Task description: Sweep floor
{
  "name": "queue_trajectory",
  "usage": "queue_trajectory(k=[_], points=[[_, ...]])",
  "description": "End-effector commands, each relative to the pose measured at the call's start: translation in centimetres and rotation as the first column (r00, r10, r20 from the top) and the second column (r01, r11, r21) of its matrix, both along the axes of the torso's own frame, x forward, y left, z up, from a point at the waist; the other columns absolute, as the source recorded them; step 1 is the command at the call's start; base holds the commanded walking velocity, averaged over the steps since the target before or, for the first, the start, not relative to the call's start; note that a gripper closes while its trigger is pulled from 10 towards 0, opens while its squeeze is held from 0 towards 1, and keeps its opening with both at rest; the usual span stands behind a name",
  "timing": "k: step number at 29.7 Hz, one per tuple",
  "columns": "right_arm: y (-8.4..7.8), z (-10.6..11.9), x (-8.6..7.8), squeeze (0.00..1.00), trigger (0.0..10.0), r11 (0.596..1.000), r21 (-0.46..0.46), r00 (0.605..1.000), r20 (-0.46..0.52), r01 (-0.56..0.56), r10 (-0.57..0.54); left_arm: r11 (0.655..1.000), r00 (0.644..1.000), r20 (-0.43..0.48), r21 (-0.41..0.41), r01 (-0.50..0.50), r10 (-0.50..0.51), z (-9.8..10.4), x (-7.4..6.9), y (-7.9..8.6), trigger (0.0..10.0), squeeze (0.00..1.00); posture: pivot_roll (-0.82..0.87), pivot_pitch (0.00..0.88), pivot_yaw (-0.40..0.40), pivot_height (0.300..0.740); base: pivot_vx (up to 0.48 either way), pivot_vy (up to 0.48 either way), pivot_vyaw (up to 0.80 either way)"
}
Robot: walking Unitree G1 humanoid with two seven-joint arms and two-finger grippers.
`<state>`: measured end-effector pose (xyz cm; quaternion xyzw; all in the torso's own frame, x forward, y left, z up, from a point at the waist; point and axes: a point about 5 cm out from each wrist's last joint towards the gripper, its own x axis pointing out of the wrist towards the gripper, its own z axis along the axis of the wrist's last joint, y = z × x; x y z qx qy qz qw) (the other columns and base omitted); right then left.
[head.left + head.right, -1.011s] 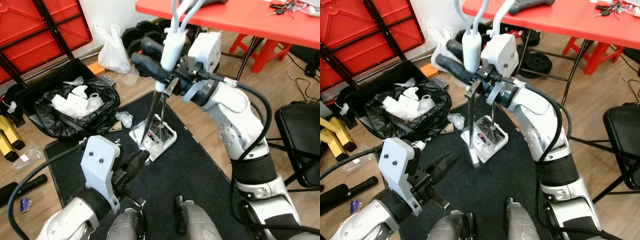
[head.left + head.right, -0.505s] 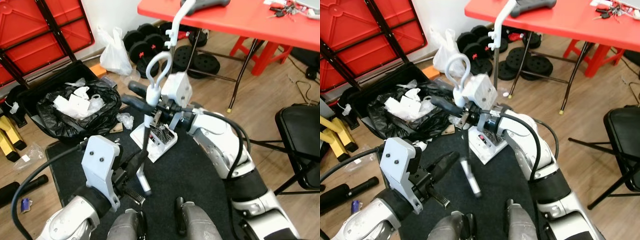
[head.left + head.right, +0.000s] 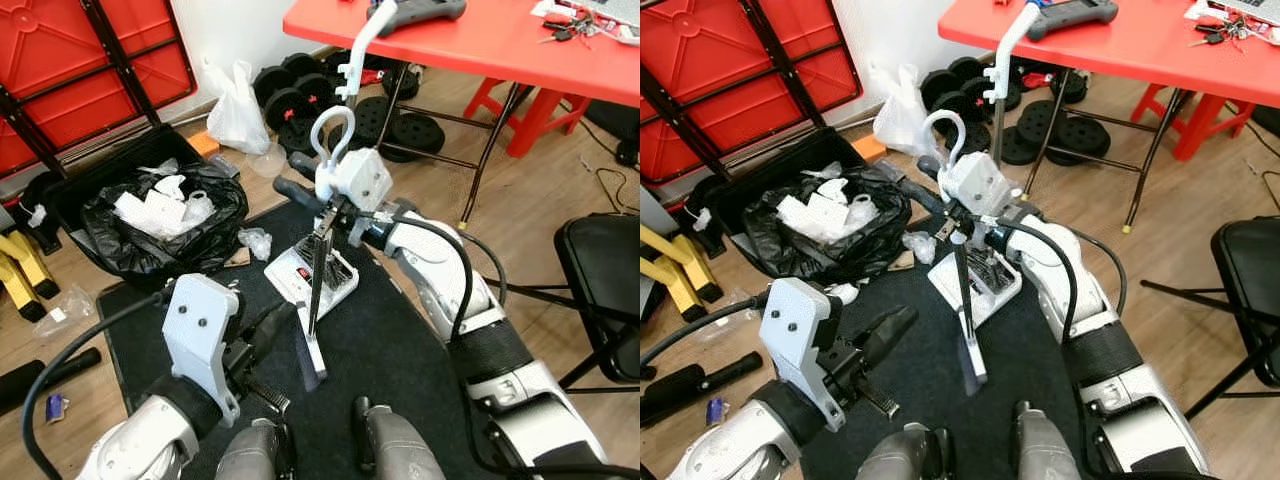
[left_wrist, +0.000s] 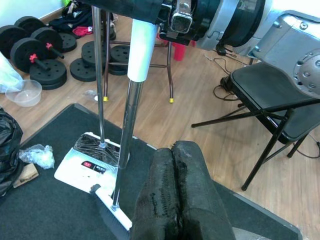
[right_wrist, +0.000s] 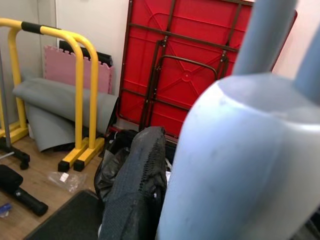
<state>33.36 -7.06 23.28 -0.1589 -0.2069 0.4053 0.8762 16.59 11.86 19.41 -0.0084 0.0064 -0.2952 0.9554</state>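
— Two grippers to account for, so we start on the left: our left gripper (image 4: pixel 181 195) hangs low over the dark rug (image 3: pixel 400 340) with its black fingers pressed together and nothing between them.

— And in the middle?

— The long broom with a metal shaft and pale looped plastic handle (image 3: pixel 318 270) stands nearly upright on the rug, its brush end down just beside the white upright dustpan (image 3: pixel 310 275). Our right gripper (image 3: pixel 322 198) has it clamped high up, by the pale grip.

— How will it handle?

— We judge it light and stiff, a long lever: the smooth metal shaft may slip or twist, so we would keep to the thicker plastic sleeve. With one high hold the brush end may swing; a second hold lower on the shaft would steady it.

— And leftward, the black rubbish bag full of white scraps (image 3: pixel 165 215) sits well apart from the broom.
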Motion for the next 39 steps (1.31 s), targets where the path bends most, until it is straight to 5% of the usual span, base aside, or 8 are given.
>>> queue_trajectory(k=[1,22,29,30,39], points=[[-0.5,1.5,-0.1,0.0,10.0,0.997,-0.074,0.99,0.137,0.025,-0.015,0.999,0.999,-0.002,0.001,0.037,-0.037,-0.1,-0.3,-0.1,10.0,0.0,-0.03,0.236,0.013,0.74,0.0,0.0,0.0],[0.1,4.2,-0.7,0.0,10.0,1.0,-0.019,0.977,0.212,-0.011,0.015,0.999,0.999,0.001,-0.002,0.037,-0.037,-0.1,-0.2,-0.2,10.0,0.0,-0.04,0.234,0.012,0.74,0.0,0.0,0.0],[1.3,3.6,-1.8,0.0,10.0,0.992,0.028,0.985,0.122,-0.127,0.123,0.999,0.999,0.0,0.0,0.038,-0.038,-0.1,-0.1,-0.1,10.0,0.0,-0.04,0.227,0.016,0.74,0.0,0.0,0.0],[1.8,3.2,-2.7,0.0,10.0,0.974,0.039,0.974,0.06,-0.222,0.219,0.999,0.999,-0.002,0.001,0.037,-0.037,-0.2,0.0,-0.1,10.0,0.0,-0.04,0.217,0.016,0.74,0.0,0.0,0.8],[1.5,2.4,-4.1,0.0,10.0,0.935,-0.008,0.935,-0.02,-0.355,0.354,0.999,0.999,-0.007,0.008,0.032,-0.032,-0.9,0.6,0.1,10.0,0.0,-0.04,0.173,0.012,0.74,0.0,0.0,0.8]])
